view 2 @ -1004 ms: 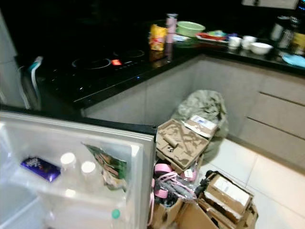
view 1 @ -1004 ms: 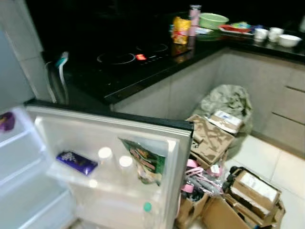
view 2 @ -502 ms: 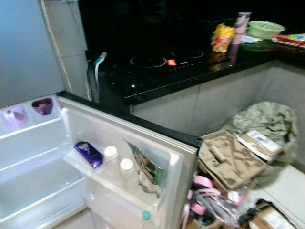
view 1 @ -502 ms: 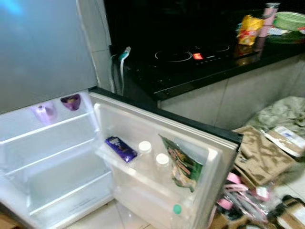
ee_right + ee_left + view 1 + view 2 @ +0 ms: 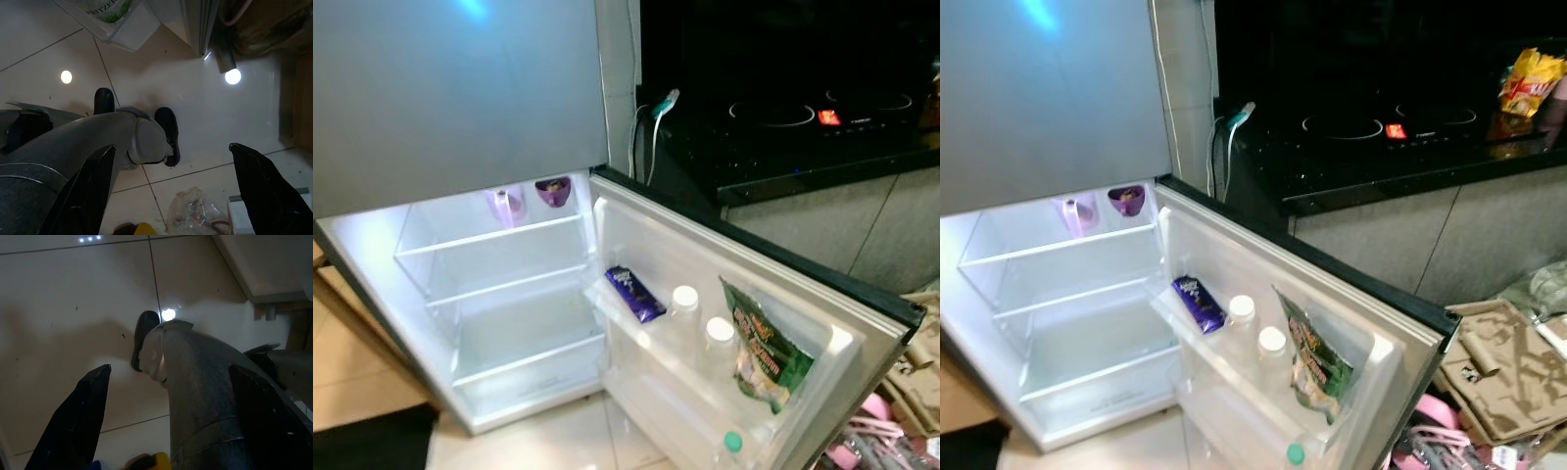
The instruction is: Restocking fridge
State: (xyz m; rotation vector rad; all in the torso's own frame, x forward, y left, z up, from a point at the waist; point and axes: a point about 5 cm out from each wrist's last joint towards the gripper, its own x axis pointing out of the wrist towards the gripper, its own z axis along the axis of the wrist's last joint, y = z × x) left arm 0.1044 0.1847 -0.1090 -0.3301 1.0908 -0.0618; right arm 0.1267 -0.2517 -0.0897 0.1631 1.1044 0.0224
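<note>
Fridge (image 5: 460, 98) open, lit, at left of head views. Main compartment shelves (image 5: 499, 294) bare; two small purple cups (image 5: 553, 189) on top shelf at back right corner. Right of that, fridge door (image 5: 862, 308) swung wide, its rack holding, left to right: purple bar (image 5: 634, 294) lying flat with long axis running along the rack, two white-capped bottles (image 5: 685, 297) upright, green snack bag (image 5: 759, 348) upright, leaning slightly. Green-capped bottle (image 5: 732, 443) lower down in the door. Further right: black cooktop counter (image 5: 1410, 147), yellow snack bag (image 5: 1528, 83) on it, cardboard (image 5: 1498, 372) on floor.

Left gripper (image 5: 166, 431) hanging low, pointed at floor tiles, fingers apart, nothing between them. Right gripper (image 5: 171, 196) same: fingers apart, empty, aimed at floor beside the robot's own leg; clear plastic bag (image 5: 195, 215) lying just below it.

Key relation, as judgement: stock not in either gripper; shelves lie up and forward-left of both. Floor bag nearest right gripper, so right arm likely first to pick. Fridge opening closer to left arm for placing.
</note>
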